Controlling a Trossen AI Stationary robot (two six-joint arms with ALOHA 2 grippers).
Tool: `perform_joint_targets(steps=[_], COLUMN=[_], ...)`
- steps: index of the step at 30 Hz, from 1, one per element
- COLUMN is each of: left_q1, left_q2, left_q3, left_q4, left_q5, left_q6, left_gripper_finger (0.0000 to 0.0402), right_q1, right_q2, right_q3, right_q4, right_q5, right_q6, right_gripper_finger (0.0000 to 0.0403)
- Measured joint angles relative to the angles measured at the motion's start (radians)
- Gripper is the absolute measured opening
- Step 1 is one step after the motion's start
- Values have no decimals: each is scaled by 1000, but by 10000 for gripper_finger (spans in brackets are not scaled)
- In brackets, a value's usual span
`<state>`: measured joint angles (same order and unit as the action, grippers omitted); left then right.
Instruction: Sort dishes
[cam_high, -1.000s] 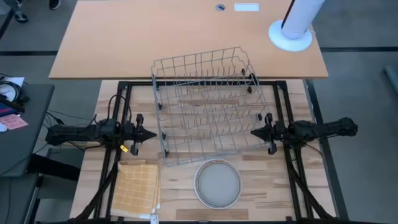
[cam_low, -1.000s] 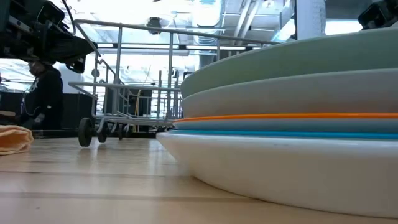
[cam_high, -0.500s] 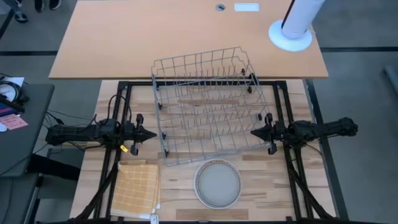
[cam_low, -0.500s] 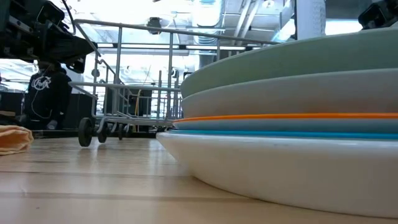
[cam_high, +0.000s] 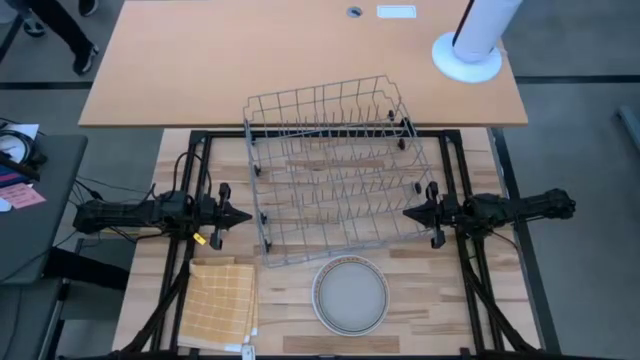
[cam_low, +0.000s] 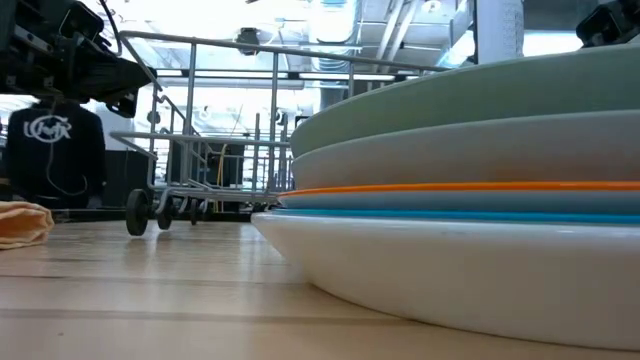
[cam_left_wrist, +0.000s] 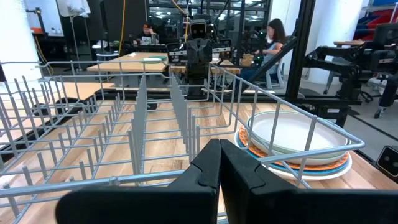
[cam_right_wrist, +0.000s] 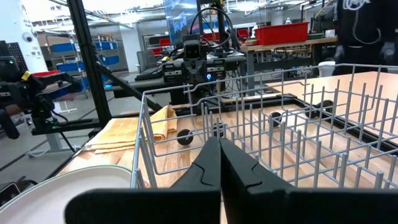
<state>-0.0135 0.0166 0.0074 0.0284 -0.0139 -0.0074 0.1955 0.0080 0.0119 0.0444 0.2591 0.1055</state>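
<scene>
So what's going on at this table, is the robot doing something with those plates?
Nothing is being handled at this moment. A stack of round dinner plates sits on the wooden table near its front edge, just in front of an empty grey wire dish rack. The left gripper and the right gripper wait on either side of the rack, fingers shut and holding nothing. A folded yellow checked cloth lies left of the plates. No plate is in the rack yet.

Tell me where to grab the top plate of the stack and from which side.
Grip the top plate by its raised rim, probably on the right, the side nearest the right hand. It lies flat on the stack, face up, so only the edge offers a pinch. Both hands are shut beside the rack.
</scene>
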Motion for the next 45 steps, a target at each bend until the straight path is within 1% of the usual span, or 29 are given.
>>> perform_joint_targets(steps=[11,15,45], left_q1=[0,0,0], left_q2=[0,0,0], left_q3=[0,0,0], left_q4=[0,0,0], left_q5=[0,0,0], left_q6=[0,0,0], left_gripper_finger=[0,0,0], right_q1=[0,1,0], right_q2=[0,0,0], right_q3=[0,-1,-1], right_q4=[0,-2,0], right_q5=[-3,-53,-53], right_q6=[0,0,0], right_gripper_finger=[0,0,0])
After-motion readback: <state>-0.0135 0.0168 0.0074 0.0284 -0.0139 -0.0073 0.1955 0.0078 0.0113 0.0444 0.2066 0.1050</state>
